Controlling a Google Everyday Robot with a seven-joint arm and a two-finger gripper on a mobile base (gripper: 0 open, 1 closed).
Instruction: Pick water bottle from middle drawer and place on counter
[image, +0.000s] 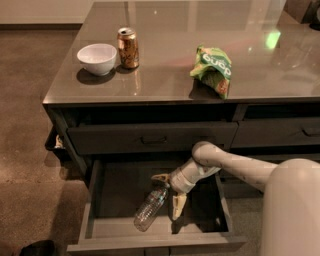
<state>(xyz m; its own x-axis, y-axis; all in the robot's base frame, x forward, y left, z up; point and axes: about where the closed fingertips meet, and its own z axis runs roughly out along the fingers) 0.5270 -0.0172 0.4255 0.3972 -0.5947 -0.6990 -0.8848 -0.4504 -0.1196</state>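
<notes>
The water bottle (150, 208) is clear crinkled plastic and lies on its side on the bare bottom of the open middle drawer (100, 200), cap end up-right, toward the gripper. My gripper (169, 195) reaches down into the drawer from the right on a pale arm. Its two yellowish fingers are spread, one (161, 177) above the bottle's cap end and one (178, 206) to the right of it. The fingers straddle the bottle's neck and are not closed on it. The glossy grey-brown counter (165, 65) tops the cabinet above.
On the counter stand a white bowl (97, 58), a gold soda can (128, 47) and a green chip bag (214, 68). A shut drawer with a bar handle (152, 139) sits above the open one. My arm's large pale link (295, 210) fills the lower right.
</notes>
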